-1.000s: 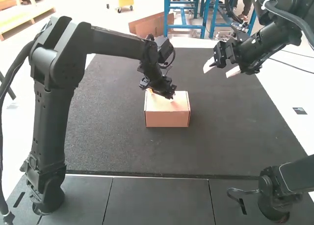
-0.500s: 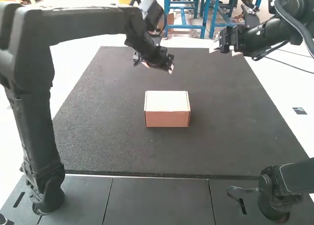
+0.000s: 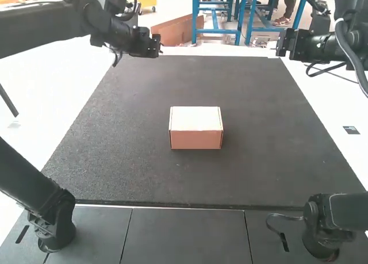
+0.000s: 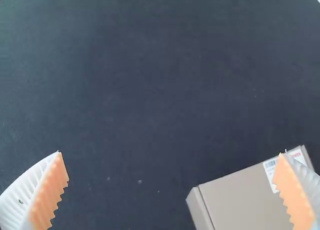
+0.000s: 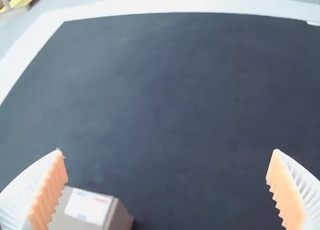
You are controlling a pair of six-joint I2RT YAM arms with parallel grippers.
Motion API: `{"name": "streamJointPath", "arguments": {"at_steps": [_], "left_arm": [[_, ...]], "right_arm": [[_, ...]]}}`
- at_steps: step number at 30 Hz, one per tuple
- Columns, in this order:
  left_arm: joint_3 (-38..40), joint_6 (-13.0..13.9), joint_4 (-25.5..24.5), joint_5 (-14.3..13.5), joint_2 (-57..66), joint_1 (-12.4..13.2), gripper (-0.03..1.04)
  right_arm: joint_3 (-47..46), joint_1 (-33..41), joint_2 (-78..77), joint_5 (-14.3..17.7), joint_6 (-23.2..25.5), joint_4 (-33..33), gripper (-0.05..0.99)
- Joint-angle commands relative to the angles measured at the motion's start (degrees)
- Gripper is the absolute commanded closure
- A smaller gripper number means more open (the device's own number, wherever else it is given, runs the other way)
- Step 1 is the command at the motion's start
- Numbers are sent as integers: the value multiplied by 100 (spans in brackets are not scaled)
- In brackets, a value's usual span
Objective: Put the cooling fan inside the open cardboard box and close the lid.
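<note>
Left gripper (image 3: 153, 45) has retreated to eleven o'clock of the seemingly shut cardboard box (image 3: 195, 127), right gripper (image 3: 283, 45) to one; wrist views show both fingers spread.

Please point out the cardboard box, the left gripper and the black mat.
cardboard box (image 3: 195, 118): high view, middle of its closed top.
left gripper (image 4: 170, 157): left wrist view, midway between its fingertips.
black mat (image 3: 115, 132): high view, bare part left of the box.
</note>
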Motion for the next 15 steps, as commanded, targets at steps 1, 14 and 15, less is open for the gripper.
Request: {"name": "streamJointPath", "arguments": {"at_steps": [1, 14, 15], "left_arm": [[-648, -42, 506, 59, -667, 87, 4], [-3461, -77, 2325, 50, -3040, 588, 4], [-3663, -77, 2439, 32, -3199, 641, 4]], "right_arm": [[-222, -161, -374, 37, 550, 523, 2], [-1453, -187, -875, 485, 593, 1059, 2], [-1584, -179, -902, 546, 602, 1174, 2]]}}
